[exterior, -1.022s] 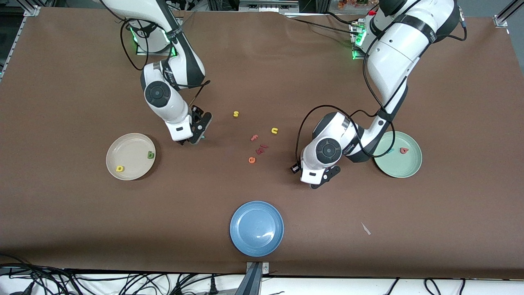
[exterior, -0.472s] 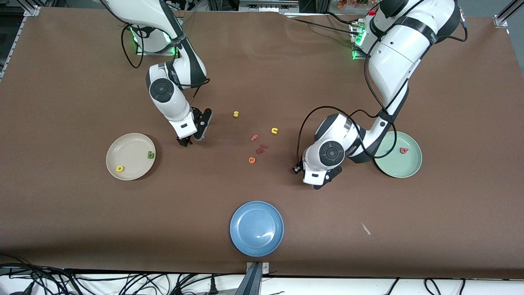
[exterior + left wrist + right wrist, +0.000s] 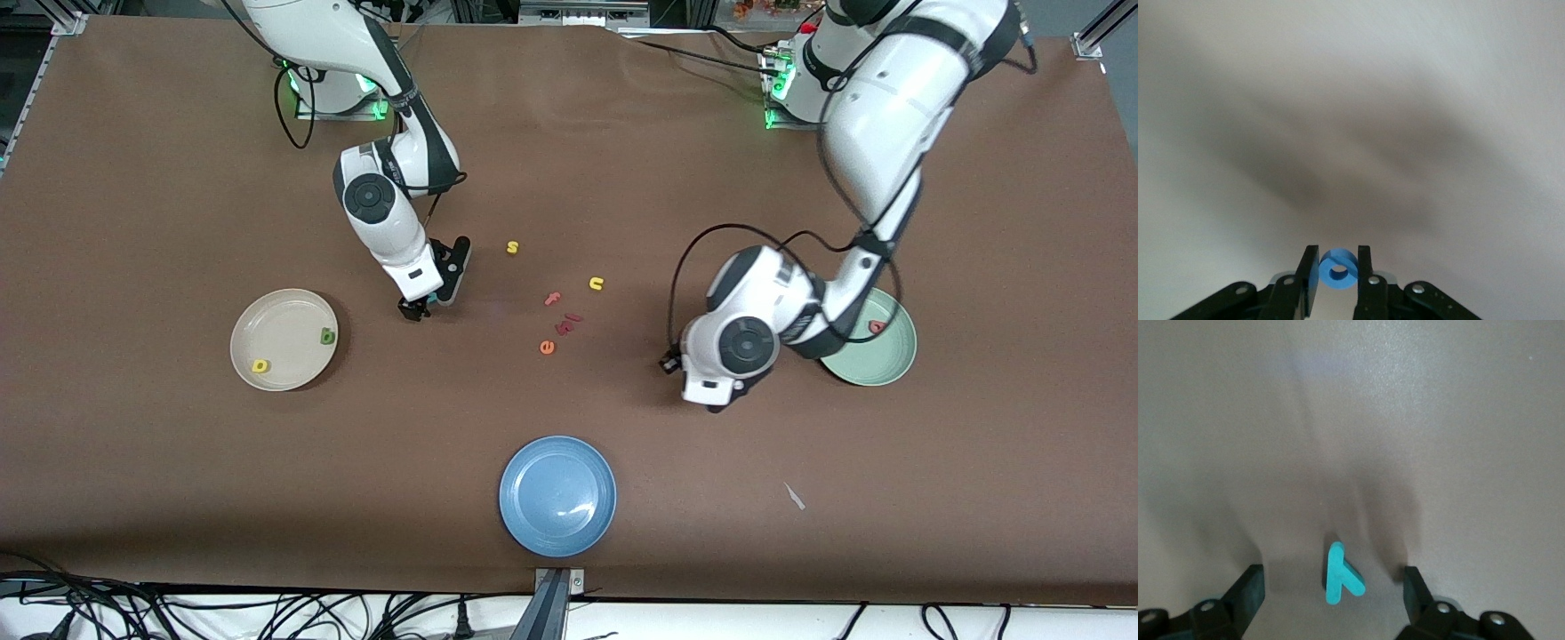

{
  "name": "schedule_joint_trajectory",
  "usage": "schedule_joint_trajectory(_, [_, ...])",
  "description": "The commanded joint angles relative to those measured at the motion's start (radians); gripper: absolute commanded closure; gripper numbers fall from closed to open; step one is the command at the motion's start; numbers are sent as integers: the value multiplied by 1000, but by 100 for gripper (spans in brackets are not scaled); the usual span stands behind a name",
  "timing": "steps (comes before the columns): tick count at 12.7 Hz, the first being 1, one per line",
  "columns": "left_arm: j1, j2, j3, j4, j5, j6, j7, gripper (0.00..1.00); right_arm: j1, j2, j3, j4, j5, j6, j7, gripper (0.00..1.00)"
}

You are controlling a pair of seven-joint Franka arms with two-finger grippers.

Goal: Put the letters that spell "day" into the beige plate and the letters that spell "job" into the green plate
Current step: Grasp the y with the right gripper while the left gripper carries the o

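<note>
My left gripper [image 3: 1338, 256] is shut on the blue ring-shaped o [image 3: 1338, 271] and holds it above bare table. In the front view this gripper [image 3: 718, 404] is tucked under its wrist beside the green plate [image 3: 876, 360], which holds the salmon b [image 3: 877, 327]. My right gripper [image 3: 1331, 579] is open and low over the table. The teal y [image 3: 1340, 577] lies flat between its fingers, touching neither. In the front view that gripper [image 3: 420, 309] is between the beige plate [image 3: 283, 322] and the loose letters. The beige plate holds the green d [image 3: 328, 336] and the yellow a [image 3: 260, 365].
Loose letters lie mid-table: yellow s [image 3: 512, 247], yellow u [image 3: 596, 284], reddish f [image 3: 553, 299], orange e [image 3: 547, 348] and dark red pieces [image 3: 567, 324]. A blue plate [image 3: 557, 524] sits near the front edge. A pale scrap [image 3: 794, 496] lies toward the left arm's end.
The left gripper has shut on the blue o and moved toward the green plate. The right gripper has shifted slightly toward the loose letters and stands around the teal y.
</note>
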Motion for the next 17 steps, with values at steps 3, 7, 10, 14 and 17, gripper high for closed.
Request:
schedule_joint_trajectory(3, [276, -191, -30, -64, -46, -281, 270, 94, 0, 12, 0, 15, -4, 14, -53, 34])
schedule_joint_trajectory(7, [443, -185, -28, -188, 40, -169, 456, 94, 0, 17, 0, 16, -4, 15, -53, 72])
schedule_joint_trajectory(10, [453, -163, -22, -341, 46, 57, 431, 94, 0, 18, 0, 16, -4, 14, -53, 100])
schedule_joint_trajectory(14, [425, -108, -22, -360, 72, 129, 381, 92, -11, -49, -51, 65, 2, -122, -83, 100])
schedule_joint_trajectory(17, [442, -108, -25, -384, 146, 128, 390, 90, -11, -103, -170, 128, 8, -334, -92, 100])
